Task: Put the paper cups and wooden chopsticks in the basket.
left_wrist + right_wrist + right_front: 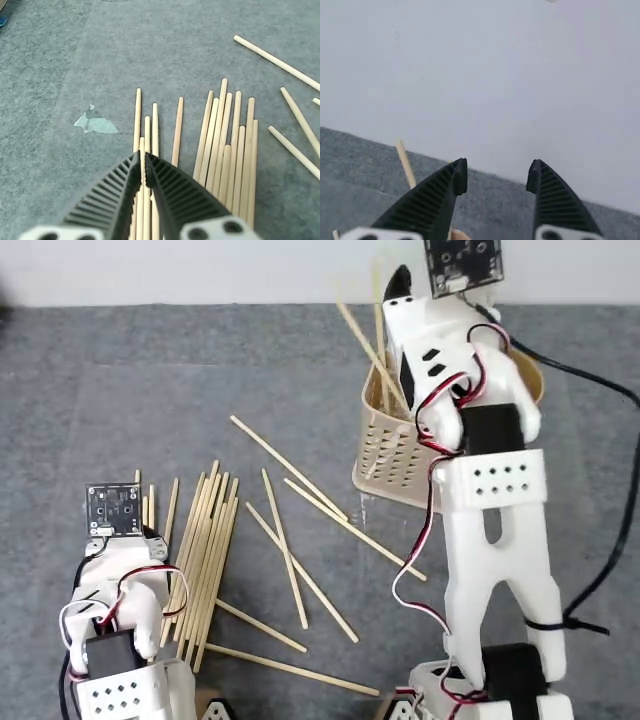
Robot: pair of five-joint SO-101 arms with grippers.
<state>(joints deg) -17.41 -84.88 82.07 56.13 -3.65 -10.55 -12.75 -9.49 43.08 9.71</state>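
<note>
Many wooden chopsticks lie on the grey mat: a tight bundle (205,560) by the left arm and several loose ones (290,545) toward the middle. My left gripper (142,156) is low over a small group of chopsticks (139,115), its jaws narrowed to a slit with one chopstick running through it. The beige slotted basket (385,455) stands at the back right with a few chopsticks (370,345) leaning out of it. My right gripper (497,175) is open above the basket and points at the white wall, with one chopstick end (406,165) just beyond its fingers.
A pale scrap (95,123) lies on the mat beside the left gripper. The right arm (495,530) stretches from the front edge over the basket, with a black cable (600,390) curving on its outer side. Bare mat spreads across the back left.
</note>
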